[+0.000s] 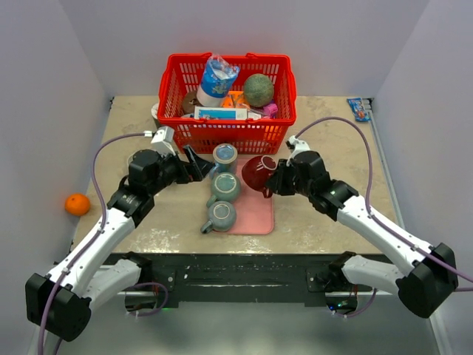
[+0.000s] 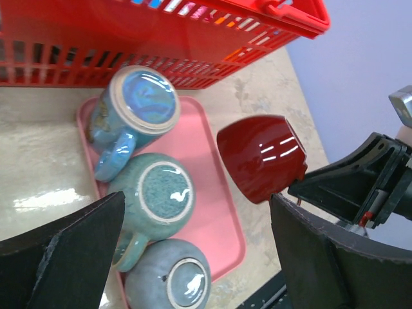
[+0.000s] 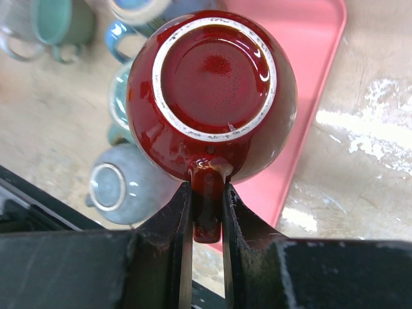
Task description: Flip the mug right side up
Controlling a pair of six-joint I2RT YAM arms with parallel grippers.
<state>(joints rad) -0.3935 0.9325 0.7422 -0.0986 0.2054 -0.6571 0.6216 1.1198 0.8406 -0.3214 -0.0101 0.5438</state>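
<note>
The red mug (image 3: 212, 96) is held clear of the pink tray (image 1: 260, 216), above its far right part, by the right gripper (image 3: 207, 193), whose fingers are closed on the handle (image 3: 207, 215) from both sides. The mug is tipped so that its base and pale foot ring are turned toward the right wrist camera; its mouth is shown in no view, so it is judged to be partway through the turn and not yet upright. The left gripper (image 1: 196, 164) is spread open and hangs near the blue mug (image 1: 225, 157), the teal mug (image 1: 225, 187) and the grey mug (image 1: 220, 216), which are lined up on the tray with their bases up; nothing is touched by it. The red basket (image 1: 177, 81) stands just behind the tray.

The red mug is taken to be glazed ceramic: stiff, fairly heavy for a two-finger pinch, and brittle if knocked or dropped. Bright reflections are seen on the glaze, so a slippery surface is to be expected. Because the handle lies off the centre of the weight, the body may swing between the pads as the wrist is rolled. The handle is judged the best place to hold, pinched close to the wall. A soft landing is called for, well apart from the other mugs
</note>
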